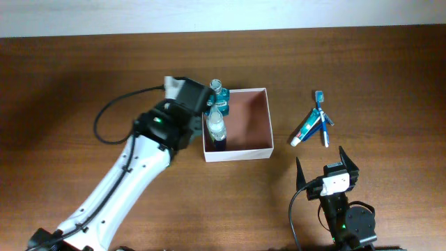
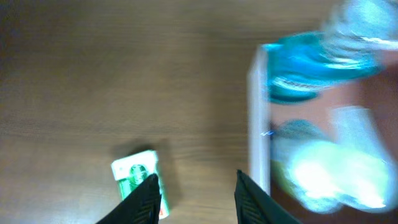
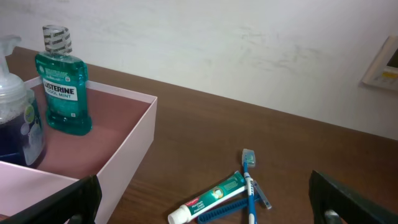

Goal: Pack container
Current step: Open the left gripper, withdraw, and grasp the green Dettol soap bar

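The container (image 1: 259, 120) is a square white-walled box with a pinkish-brown inside, at the table's middle. A teal mouthwash bottle (image 1: 220, 93) and a clear bottle of dark blue liquid (image 1: 217, 129) stand inside along its left wall. Both also show in the right wrist view: the mouthwash (image 3: 62, 87) and the blue bottle (image 3: 15, 127). My left gripper (image 1: 197, 104) is open and empty, just outside the box's left wall (image 2: 258, 124). A small green-and-white pack (image 2: 134, 171) lies on the table by its left finger. My right gripper (image 1: 327, 167) is open and empty near the front edge.
A toothpaste tube (image 1: 304, 130), a blue toothbrush (image 1: 322, 115) and a blue comb-like piece lie together right of the box, also in the right wrist view (image 3: 214, 194). A black cable loops left of the left arm (image 1: 104, 122).
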Controlling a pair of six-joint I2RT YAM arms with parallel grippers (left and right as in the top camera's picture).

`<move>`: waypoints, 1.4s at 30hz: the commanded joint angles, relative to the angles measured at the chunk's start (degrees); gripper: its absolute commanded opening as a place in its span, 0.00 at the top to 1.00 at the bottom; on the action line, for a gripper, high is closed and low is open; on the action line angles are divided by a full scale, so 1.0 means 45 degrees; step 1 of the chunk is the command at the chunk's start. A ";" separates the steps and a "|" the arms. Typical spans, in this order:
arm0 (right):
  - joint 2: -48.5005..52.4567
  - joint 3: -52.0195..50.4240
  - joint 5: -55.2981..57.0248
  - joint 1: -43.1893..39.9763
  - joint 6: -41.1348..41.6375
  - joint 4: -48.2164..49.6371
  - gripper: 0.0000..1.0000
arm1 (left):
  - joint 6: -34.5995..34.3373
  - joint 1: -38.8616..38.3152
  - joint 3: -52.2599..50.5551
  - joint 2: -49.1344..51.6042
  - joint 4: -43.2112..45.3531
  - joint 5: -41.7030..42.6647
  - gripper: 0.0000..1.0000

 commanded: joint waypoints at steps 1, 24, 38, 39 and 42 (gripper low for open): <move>-0.0083 -0.0058 0.0073 -0.0083 0.0053 -0.0097 0.01 | -0.1880 0.1443 -0.0151 -0.0262 -0.0291 0.0568 0.38; -0.0083 -0.0058 0.0073 -0.0083 0.0053 -0.0097 0.01 | -0.1705 0.4503 -0.4527 0.0398 0.1967 0.3881 0.01; -0.0083 -0.0058 0.0073 -0.0083 0.0053 -0.0097 0.01 | -0.1700 0.4498 -0.6771 0.0398 0.4512 0.2963 0.02; -0.0083 -0.0058 0.0073 -0.0083 0.0053 -0.0097 0.02 | -0.1700 0.4498 -0.6839 0.0398 0.4595 0.2963 0.02; -0.0083 -0.0058 0.0073 -0.0083 0.0053 -0.0097 0.01 | -0.1695 0.4498 -0.6912 0.0418 0.4750 0.2963 0.05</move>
